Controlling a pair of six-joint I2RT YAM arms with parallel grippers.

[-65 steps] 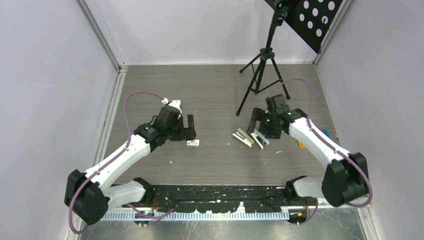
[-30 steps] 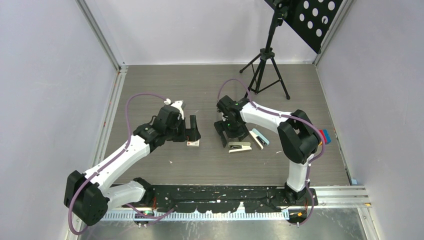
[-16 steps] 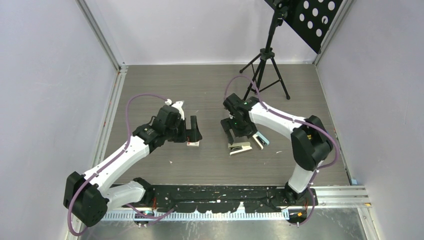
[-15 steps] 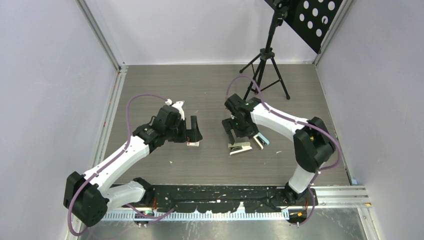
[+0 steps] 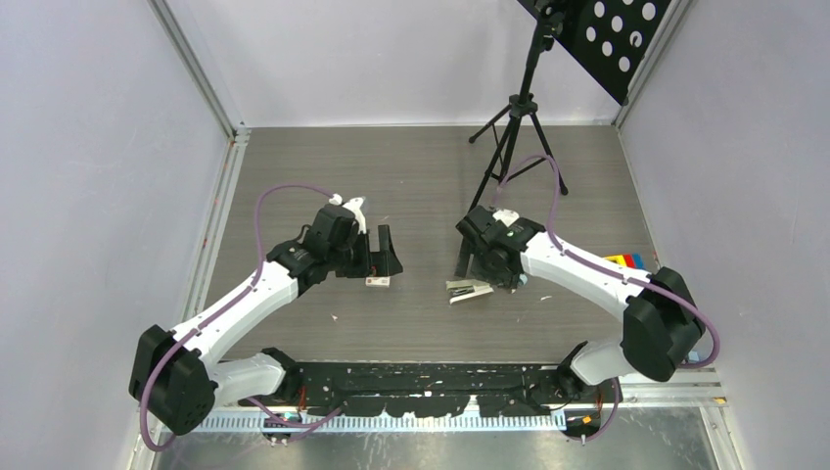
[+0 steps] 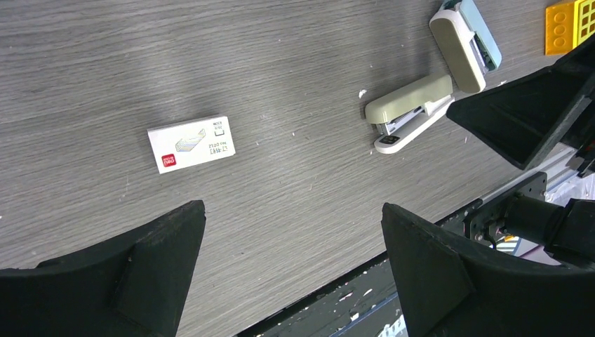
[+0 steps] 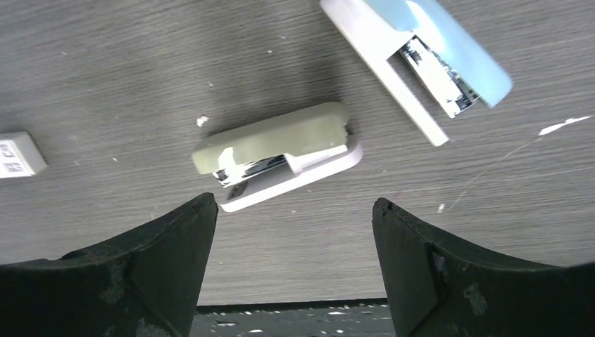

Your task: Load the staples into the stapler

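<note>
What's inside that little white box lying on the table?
Nothing inside shows. The white box lies flat and closed on the table; only its printed top with a small red mark is visible. Its contents are covered by the cardboard.

We are looking down on a grey, wood-grained surface [image 5: 411,166] that is lying boxed in by three pale lilac walls. A black tripod [image 5: 523,104] is standing on it, its legs spreading over the boards. Behind the tripod the back wall [image 5: 391,59] is rising plain and evenly lit. Well to the left of the tripod, the left wall [image 5: 88,196] is meeting a slanting aluminium post [image 5: 196,67]. Right of the tripod, the right wall [image 5: 744,196] is running close by. Above the tripod a black perforated panel [image 5: 612,39] is sitting tilted on its pole. In front of the tripod, white specks [image 7: 563,126] are dotting the boards, and a ribbed metal rail [image 5: 431,419] is running along the near edge.
</note>
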